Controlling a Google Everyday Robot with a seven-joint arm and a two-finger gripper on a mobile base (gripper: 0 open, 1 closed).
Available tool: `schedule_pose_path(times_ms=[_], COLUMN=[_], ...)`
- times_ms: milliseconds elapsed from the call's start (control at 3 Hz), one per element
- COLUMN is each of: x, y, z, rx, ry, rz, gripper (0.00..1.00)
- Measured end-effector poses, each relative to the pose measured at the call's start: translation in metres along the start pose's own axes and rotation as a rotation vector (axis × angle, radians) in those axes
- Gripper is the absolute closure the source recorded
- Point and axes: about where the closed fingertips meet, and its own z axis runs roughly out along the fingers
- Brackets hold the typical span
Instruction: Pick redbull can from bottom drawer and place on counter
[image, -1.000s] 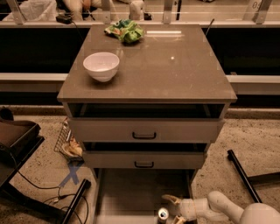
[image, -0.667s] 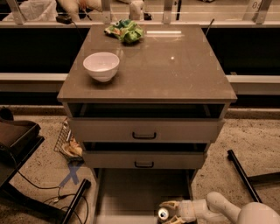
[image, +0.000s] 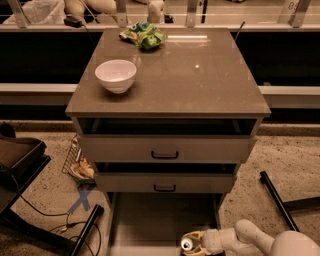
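Note:
The redbull can (image: 186, 244) stands upright at the front right of the open bottom drawer (image: 160, 215), its shiny round top showing. My gripper (image: 189, 243) reaches in from the lower right on a white arm (image: 240, 239). Its yellowish fingers (image: 193, 234) sit on either side of the can, close against it. The counter (image: 200, 85) is the glossy grey-brown top of the cabinet, above and behind the gripper.
A white bowl (image: 116, 75) sits on the counter's left and a green crumpled bag (image: 143, 36) at its back. Two upper drawers with black handles (image: 165, 155) stand slightly open above the bottom drawer. A black leg (image: 277, 200) lies on the floor right; cables and a dark stand (image: 20, 165) are left.
My gripper has moved a little left, from beside the can to around it. The can has stayed in place.

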Motion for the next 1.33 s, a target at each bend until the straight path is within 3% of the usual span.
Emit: schedule_pose_path(times_ms=[333, 667, 1000, 1333], x=[0.000, -0.025, -0.102, -0.176], y=[0.001, 0.002, 0.015, 0.041], z=[0.002, 0.000, -0.026, -0.068], rx=[-0.003, -0.016, -0.027, -0.027], ry=[-0.003, -0.007, -0.042, -0.090], rz=[0.001, -0.012, -0.044, -0.036], gripper=[1.00, 1.00, 1.00, 1.00])
